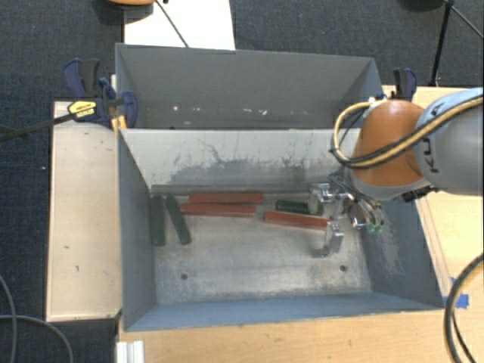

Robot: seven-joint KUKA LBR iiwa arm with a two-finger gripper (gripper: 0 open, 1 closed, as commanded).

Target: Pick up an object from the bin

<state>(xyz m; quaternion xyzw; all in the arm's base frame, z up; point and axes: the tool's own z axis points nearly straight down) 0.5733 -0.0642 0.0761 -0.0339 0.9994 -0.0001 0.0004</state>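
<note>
**Operator:** Where is the claw now, and what is the nearest thing to it?

**Spotter:** You have the claw (330, 242) low inside the bin (249, 282), at the right of centre of the frame, under the orange cover (386, 153) of the wrist. It stands at the right end of a short red bar (291, 218), which lies flat on the floor of the bin. Just above this bar in the frame lies a dark green piece (291, 205).

**Operator:** Is the claw released or clenched?

**Spotter:** I cannot tell this from here, and I cannot tell if it touches the bar. Please do not count the bar as taken.

**Operator:** How will the bar handle?

**Spotter:** I judge it stiff and light, like a wooden or plastic block, and not fragile. Its faces look smooth, so it may slip. If you hold it only at the end, it may also swing. You should take it across its narrow width, nearer to its middle.

**Operator:** Is anything else in the way?

**Spotter:** The green piece is very near, so you may pinch both. The long red-brown bars (221, 200) lie further left, and the dark sticks (157, 221) at the far left are well apart.
</note>
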